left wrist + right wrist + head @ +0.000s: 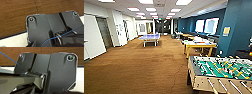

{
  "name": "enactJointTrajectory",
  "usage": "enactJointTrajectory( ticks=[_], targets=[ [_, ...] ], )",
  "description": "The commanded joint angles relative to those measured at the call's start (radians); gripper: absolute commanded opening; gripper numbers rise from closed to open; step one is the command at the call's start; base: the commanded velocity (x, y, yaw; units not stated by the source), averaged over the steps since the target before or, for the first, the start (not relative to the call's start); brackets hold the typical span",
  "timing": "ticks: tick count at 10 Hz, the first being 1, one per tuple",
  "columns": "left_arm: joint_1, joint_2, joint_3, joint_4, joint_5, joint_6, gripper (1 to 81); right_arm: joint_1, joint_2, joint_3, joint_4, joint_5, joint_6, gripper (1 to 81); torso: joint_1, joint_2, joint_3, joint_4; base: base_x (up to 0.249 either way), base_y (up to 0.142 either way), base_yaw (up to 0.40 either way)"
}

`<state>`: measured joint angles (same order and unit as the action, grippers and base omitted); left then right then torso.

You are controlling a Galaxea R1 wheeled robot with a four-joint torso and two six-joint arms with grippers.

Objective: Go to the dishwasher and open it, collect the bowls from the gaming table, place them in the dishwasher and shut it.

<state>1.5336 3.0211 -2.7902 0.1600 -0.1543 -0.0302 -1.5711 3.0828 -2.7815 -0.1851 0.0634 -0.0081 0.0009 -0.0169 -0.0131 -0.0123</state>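
Two game tables stand to the right of the head view: the foosball table (220, 72) with its green field and rods close by, and beyond it the gaming table (199, 45) with yellow wooden legs and a pale top, against the blue wall (234, 25); a blue table-tennis table (149, 37) sits far down the carpeted room, mid-left.

Bowls: something lies on the gaming table's top, but it is too small and blurred to make out as bowls; colour and count cannot be told.

Dishwasher: not to be found among the things ahead.

Grippers: both wrist views look down past the robot's own dark plate onto brown carpet (15, 15) and a pale strip of the base; whether the fingers of either arm are spread or closed, cannot tell; nothing seen held.

Relation of task thing to tool: the gaming table is well apart from the robot, ahead and to the right, with the foosball table between it and the near right edge; both arms appear tucked low by the base, nowhere near either table.

Handling judgement (from the task alone): small bowls should be light and stiff, likely smooth and slippery at the wall; best taken at the rim, one finger inside and one outside; if ceramic, fragile on set-down; a light pinch may let a glossy rim slide, so the grasp should be seated deep.
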Motion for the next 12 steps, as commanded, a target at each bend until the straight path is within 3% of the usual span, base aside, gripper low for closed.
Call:
enactJointTrajectory(
  ticks=[1, 12],
  targets=[
    [-0.049, 0.006, 0.004, -0.004, 0.041, -0.002, 81.1, 0.048, -0.003, -0.002, -0.008, -0.047, -0.004, 81.1, 0.000, 0.000, 0.000, 0.000, 0.132, 0.000, 0.000],
    [-0.049, 0.007, 0.004, -0.004, 0.041, -0.002, 81.1, 0.047, -0.002, -0.001, -0.008, -0.047, -0.004, 81.1, 0.000, 0.000, 0.000, 0.000, 0.145, 0.000, 0.000]
  ],
)
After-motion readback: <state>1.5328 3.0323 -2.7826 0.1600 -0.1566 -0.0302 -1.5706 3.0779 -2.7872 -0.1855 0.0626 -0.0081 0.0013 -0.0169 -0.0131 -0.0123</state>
